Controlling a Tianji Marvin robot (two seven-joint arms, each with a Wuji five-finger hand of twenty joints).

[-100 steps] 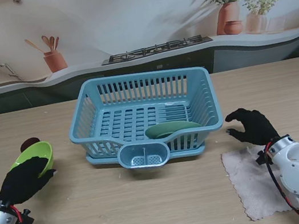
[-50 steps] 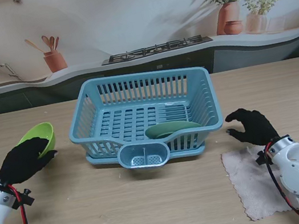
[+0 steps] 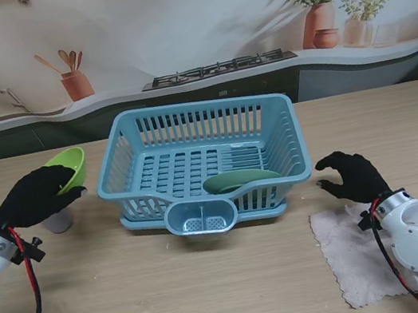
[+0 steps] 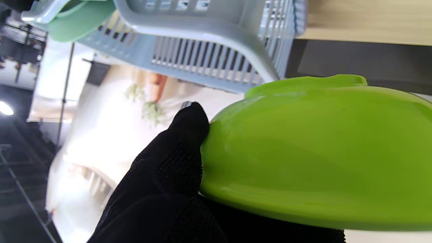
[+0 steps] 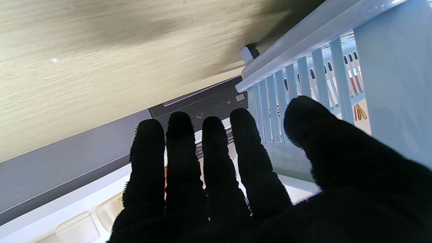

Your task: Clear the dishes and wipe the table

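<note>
My left hand point(image 3: 34, 197) is shut on a lime-green bowl point(image 3: 69, 166), held tilted in the air just left of the blue dish rack point(image 3: 202, 162). The left wrist view shows the bowl point(image 4: 314, 152) pressed against a black-gloved finger point(image 4: 182, 141), with the rack's rim point(image 4: 202, 30) beyond it. A sage green plate point(image 3: 239, 179) lies inside the rack at its near right. My right hand point(image 3: 352, 175) is held open above the table, right of the rack; its fingers point(image 5: 209, 155) are spread. A beige cloth point(image 3: 354, 251) lies flat, nearer to me than that hand.
A small grey cup point(image 3: 59, 221) stands on the table under my left hand. The rack has a cutlery holder point(image 3: 200, 216) on its near side. Behind the table's far edge runs a dark counter with a painted kitchen backdrop.
My left hand has lifted the green bowl and carried it farther from me and rightward, toward the rack. A grey cup it hid before now shows. The right hand has stayed still.
</note>
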